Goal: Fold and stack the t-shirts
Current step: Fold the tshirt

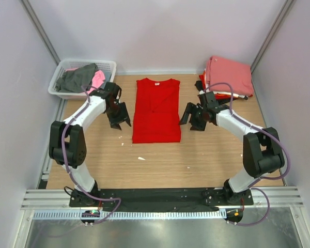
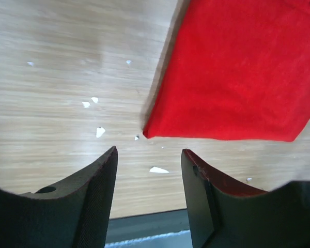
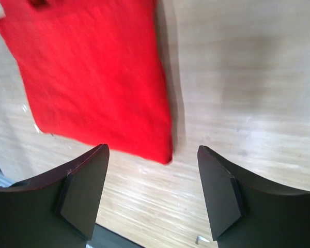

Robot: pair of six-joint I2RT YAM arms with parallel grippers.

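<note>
A bright red t-shirt (image 1: 156, 110) lies flat on the wooden table, its sides folded in to a long rectangle, neck toward the far wall. My left gripper (image 1: 120, 120) is open and empty just left of it; the shirt's lower left corner (image 2: 237, 72) shows in the left wrist view. My right gripper (image 1: 189, 118) is open and empty just right of it; the shirt's lower right corner (image 3: 98, 77) shows in the right wrist view. Folded salmon-pink and red tees (image 1: 228, 76) are stacked at the far right. Grey and pink tees (image 1: 81, 77) lie in the basket.
A white lattice basket (image 1: 110, 65) stands at the far left corner. Small white scraps (image 2: 99, 132) lie on the wood near the shirt's left corner, one more (image 1: 141, 158) in front of it. A black base rail (image 1: 160, 196) runs along the near edge.
</note>
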